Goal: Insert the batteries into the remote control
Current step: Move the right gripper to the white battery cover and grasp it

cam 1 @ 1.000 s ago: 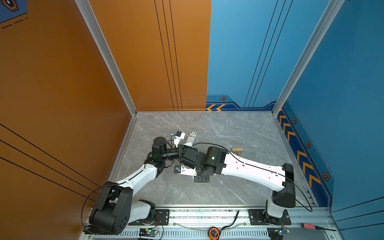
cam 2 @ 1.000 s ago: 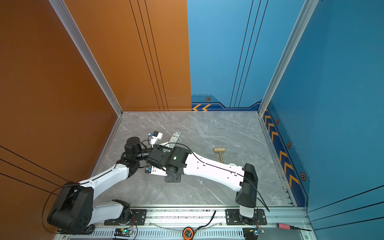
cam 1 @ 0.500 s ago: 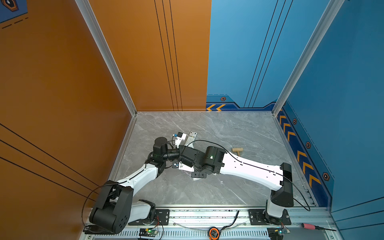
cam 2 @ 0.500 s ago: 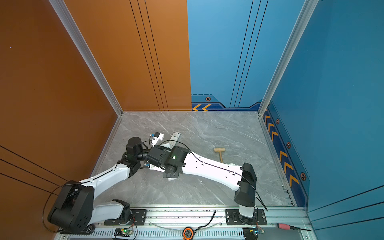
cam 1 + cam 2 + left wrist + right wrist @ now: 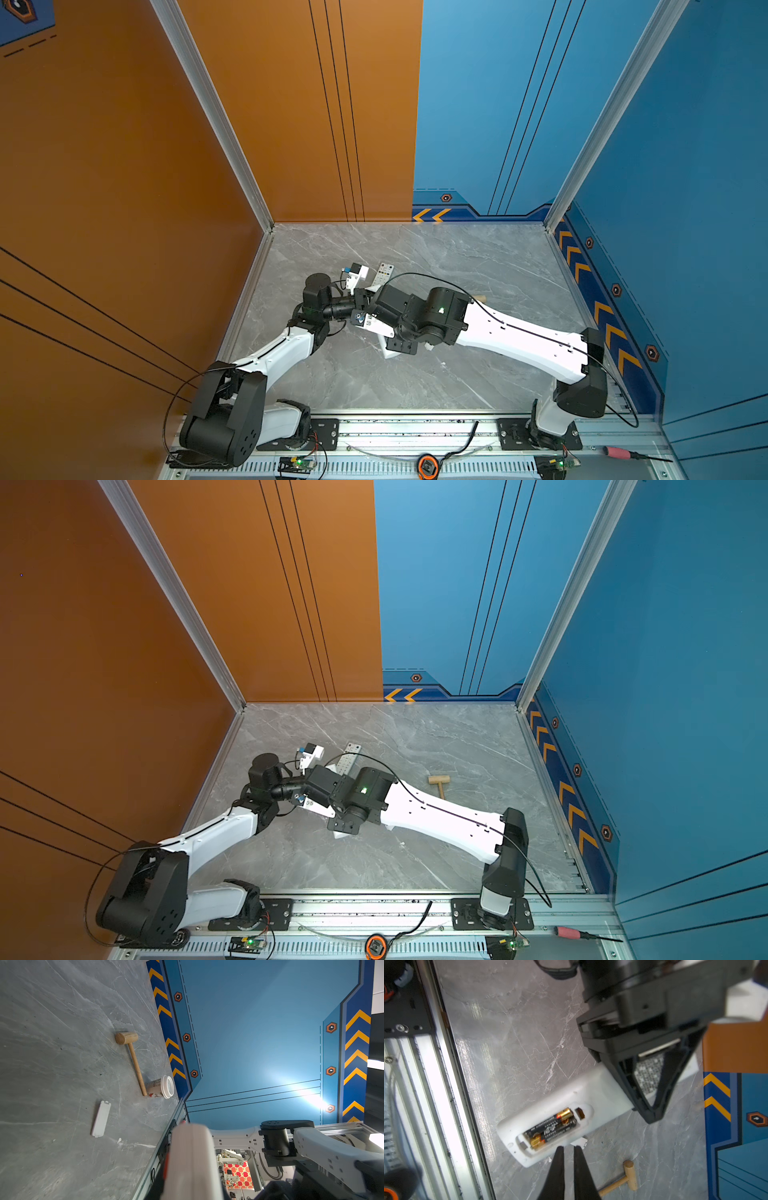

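In the right wrist view the white remote control (image 5: 602, 1088) lies back side up. Its compartment is uncovered, and two black-and-gold batteries (image 5: 552, 1126) lie side by side inside. My left gripper (image 5: 651, 1113) is shut on the remote's far end. That remote fills the foreground of the left wrist view (image 5: 191, 1159). My right gripper (image 5: 566, 1148) hovers at the compartment's edge, its black fingers (image 5: 557, 1167) almost together with nothing between them. In both top views the two wrists meet left of centre, with the left gripper (image 5: 360, 300) under the right wrist.
The white battery cover (image 5: 101, 1119) lies flat on the grey floor. A wooden mallet (image 5: 438, 783) and a lidded paper cup (image 5: 161, 1086) are to the right. A grey remote (image 5: 349, 756) lies behind the wrists. The aluminium rail (image 5: 452, 1105) is near the remote.
My right wrist has edged slightly away from the front rail. The left arm holds the remote in the same place.
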Controlling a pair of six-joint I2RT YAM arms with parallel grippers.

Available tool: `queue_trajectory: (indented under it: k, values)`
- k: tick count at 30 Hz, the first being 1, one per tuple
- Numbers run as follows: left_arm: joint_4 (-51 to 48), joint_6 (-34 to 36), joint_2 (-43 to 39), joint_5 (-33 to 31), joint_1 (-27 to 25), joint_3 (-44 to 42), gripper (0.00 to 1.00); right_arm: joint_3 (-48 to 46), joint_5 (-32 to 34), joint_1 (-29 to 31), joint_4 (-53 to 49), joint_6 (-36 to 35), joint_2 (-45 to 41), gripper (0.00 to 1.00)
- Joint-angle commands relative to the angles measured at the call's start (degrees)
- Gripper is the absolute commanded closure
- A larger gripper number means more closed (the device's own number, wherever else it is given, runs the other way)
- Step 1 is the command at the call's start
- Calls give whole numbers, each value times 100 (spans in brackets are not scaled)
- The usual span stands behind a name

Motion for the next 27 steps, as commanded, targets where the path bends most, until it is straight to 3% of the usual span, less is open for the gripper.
queue_trajectory:
  k: [1, 6, 10, 18, 27]
  values:
    - [-477, 388, -117, -116, 94, -11, 100, 57, -196, -359, 8, 1274, -366, 85]
    - [-1715, 1143, -308, -740, 210, 33, 100, -864, -473, -1748, -45, 2986, -679, 48]
    - [-2060, 1373, -474, -1024, 285, -108, 100, -1544, -1181, -2746, -112, 4159, -584, 37]
    - [-2767, 1916, -779, -1320, 311, -149, 100, -2624, -2055, -3119, 517, 5304, -250, 33]
    - [-2572, 1934, -639, -1410, 316, -164, 100, -2383, -2122, -2861, 869, 5750, 860, 40]
